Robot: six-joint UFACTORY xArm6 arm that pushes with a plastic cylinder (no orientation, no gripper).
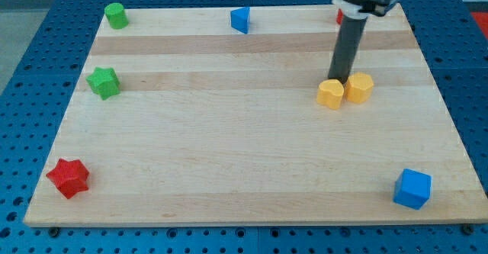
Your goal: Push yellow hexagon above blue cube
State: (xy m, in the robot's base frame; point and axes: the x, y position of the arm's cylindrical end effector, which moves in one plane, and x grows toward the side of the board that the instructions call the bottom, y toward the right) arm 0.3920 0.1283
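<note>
Two yellow blocks sit side by side right of the board's centre. The right one is a yellow hexagon. The left one is a yellow heart-shaped block, touching it. The blue cube stands near the bottom right corner, well below the yellow pair. My tip rests just behind the two yellow blocks, at the seam between them, close to both. The dark rod rises from there toward the view's top.
A blue triangular block sits at the top middle. A green cylinder is at top left, a green star at left. A red star is at bottom left. A red block peeks out behind the rod. The wooden board lies on a blue perforated table.
</note>
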